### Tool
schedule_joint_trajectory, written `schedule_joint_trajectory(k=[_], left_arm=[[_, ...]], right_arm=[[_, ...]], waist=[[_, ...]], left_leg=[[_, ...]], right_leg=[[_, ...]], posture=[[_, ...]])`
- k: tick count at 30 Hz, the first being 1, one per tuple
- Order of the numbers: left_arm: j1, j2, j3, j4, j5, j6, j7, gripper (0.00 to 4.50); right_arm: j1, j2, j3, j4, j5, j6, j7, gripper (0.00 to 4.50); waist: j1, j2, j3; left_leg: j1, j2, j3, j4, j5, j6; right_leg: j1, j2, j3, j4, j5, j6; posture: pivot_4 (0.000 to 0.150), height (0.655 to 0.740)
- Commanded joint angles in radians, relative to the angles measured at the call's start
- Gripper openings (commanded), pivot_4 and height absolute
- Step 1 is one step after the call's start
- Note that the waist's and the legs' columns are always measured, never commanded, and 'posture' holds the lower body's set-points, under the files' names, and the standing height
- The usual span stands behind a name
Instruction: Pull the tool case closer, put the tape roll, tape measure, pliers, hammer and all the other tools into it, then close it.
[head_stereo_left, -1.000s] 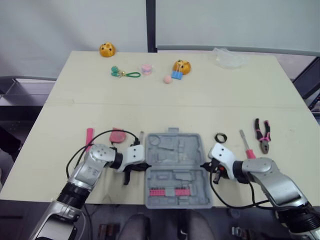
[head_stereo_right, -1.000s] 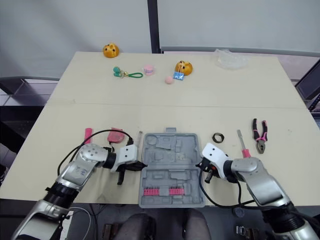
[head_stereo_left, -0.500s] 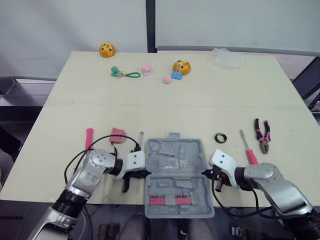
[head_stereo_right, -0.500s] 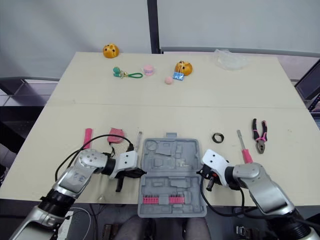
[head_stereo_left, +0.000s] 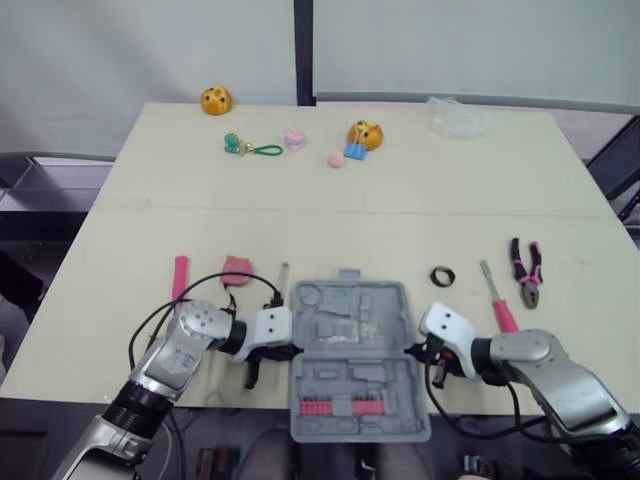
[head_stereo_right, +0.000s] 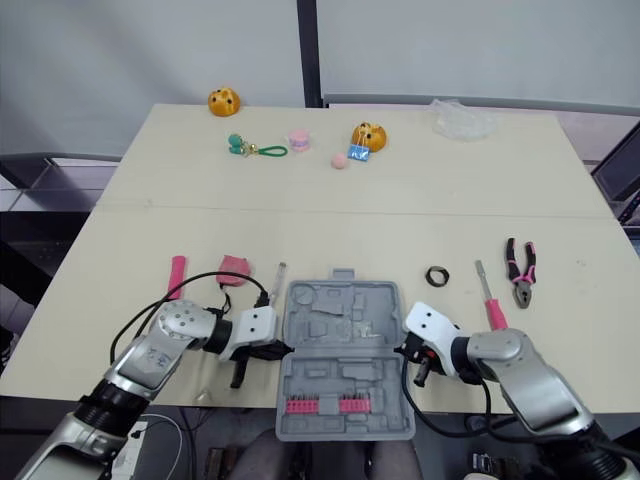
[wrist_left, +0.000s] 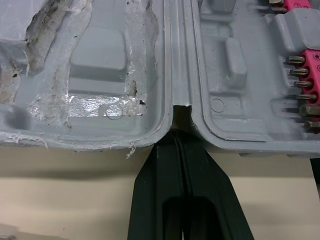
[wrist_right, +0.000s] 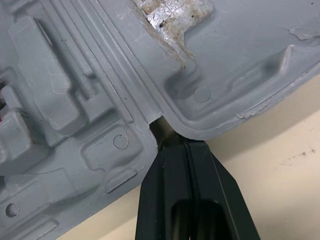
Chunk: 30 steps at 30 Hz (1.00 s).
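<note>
Both the left gripper (wrist_left: 179, 135) and right gripper (wrist_right: 162, 131), fingers pressed together, hook the hinge notches of the opened tool case (head_stereo_left: 355, 350) at the table's (head_stereo_left: 350, 220) near edge; your pull looks nearly done, so next release and fetch the tape roll (head_stereo_left: 442, 274).

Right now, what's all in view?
case: 1, grey, open, near edge
bits: row, pink, in case
tape roll: 1, black, case's right
screwdriver: 1, pink, beside roll
pliers: 1, pink-black, far right
tape measure: 1, pink, case's left
stick: 1, pink, far left
rod: 1, metal, beside measure
toys: 2, orange, far side
keychain: 1, green, far side
blobs: 2, pink, between toys
clip: 1, blue, by toy
bag: 1, clear, far right
left fingers: 2, black, shut, left hinge
right fingers: 2, black, shut, right hinge
</note>
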Motion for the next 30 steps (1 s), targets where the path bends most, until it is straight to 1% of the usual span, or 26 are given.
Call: schedule_joint_trajectory(k=[1,6,15,24,27,30], left_arm=[[-0.003,-0.022,-0.054,0.028,0.006,-0.026,0.01,0.02],[-0.026,-0.023,-0.049,0.076,0.019,-0.056,0.029,0.02],[-0.013,-0.008,-0.036,0.077,0.007,-0.063,0.024,0.02],[-0.017,0.005,-0.023,0.082,0.022,-0.041,0.047,0.02],[-0.012,0.031,0.021,0.081,0.013,-0.077,0.066,0.02],[0.034,0.074,0.095,0.014,-0.058,-0.096,0.047,0.02]], right_arm=[[0.007,0.006,0.021,-0.072,0.045,-0.011,0.032,0.0],[0.012,-0.004,0.008,-0.073,0.045,-0.013,0.028,0.0],[0.045,-0.041,-0.028,-0.089,0.064,-0.015,0.022,0.0],[0.03,-0.074,-0.055,-0.035,0.035,-0.042,0.002,0.0],[0.061,-0.127,-0.104,-0.036,0.037,-0.065,0.013,0.0],[0.117,-0.184,-0.185,-0.059,0.053,-0.079,0.025,0.0]], waist=[[0.0,0.0,0.0],[0.001,0.001,-0.002],[0.002,0.002,-0.003],[0.003,0.003,-0.003],[0.003,0.003,-0.003],[0.0,0.002,-0.003]], left_leg=[[0.0,0.0,0.0,0.0,0.0,0.0],[0.0,0.0,-0.001,0.0,0.0,0.0],[0.001,-0.001,-0.001,0.0,0.0,0.0],[0.0,-0.001,-0.001,0.001,0.0,0.0],[0.0,-0.001,-0.002,0.001,0.0,0.0],[0.0,0.0,-0.002,0.0,0.0,0.0]], right_leg=[[0.0,0.0,0.0,0.0,0.0,0.0],[0.001,0.0,0.0,0.0,0.0,0.0],[0.001,-0.001,0.0,0.0,0.0,0.0],[0.002,-0.001,0.0,0.0,0.0,0.0],[0.002,-0.001,-0.001,-0.001,0.0,0.0],[0.002,-0.001,0.0,-0.001,0.0,0.0]], posture=[[0.15,0.74],[0.15,0.74],[0.15,0.74],[0.15,0.74],[0.15,0.74],[0.15,0.74]])
